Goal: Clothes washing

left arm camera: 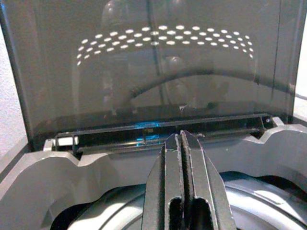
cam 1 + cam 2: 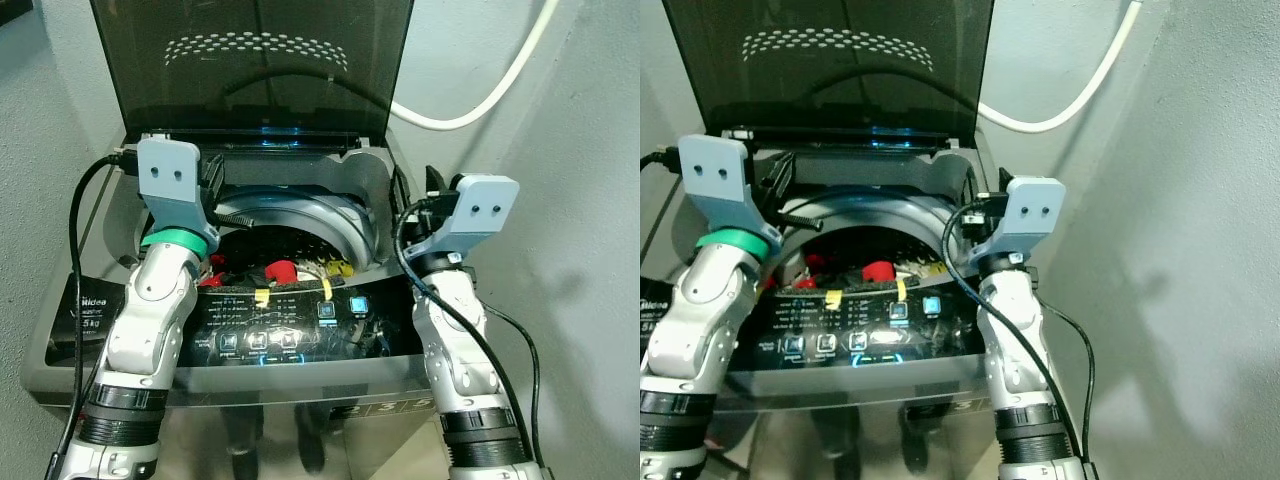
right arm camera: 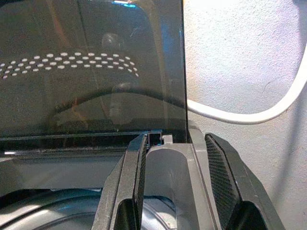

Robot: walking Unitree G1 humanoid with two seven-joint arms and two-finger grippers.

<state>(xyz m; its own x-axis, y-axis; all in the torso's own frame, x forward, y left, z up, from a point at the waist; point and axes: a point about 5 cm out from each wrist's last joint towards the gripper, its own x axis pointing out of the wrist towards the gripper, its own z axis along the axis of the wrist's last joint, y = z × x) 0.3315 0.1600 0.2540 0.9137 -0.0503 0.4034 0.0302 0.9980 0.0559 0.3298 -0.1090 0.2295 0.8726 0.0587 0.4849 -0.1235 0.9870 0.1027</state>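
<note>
Drum clothes [image 2: 280,270] visible between the arms; control panel [image 2: 290,325] labels too small to read; white hose [image 2: 480,95] cut off by frame edge

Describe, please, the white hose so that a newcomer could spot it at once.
Start at the top-loading washing machine with its dark tinted lid standing open. Look to the lid's right, at the pale wall behind the machine. The white hose sags there in a curve, the one thick pale line among thin black cables.

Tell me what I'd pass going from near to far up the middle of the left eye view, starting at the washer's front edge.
Control panel → clothes in the drum → rear edge of the washer top → raised dark lid.
</note>
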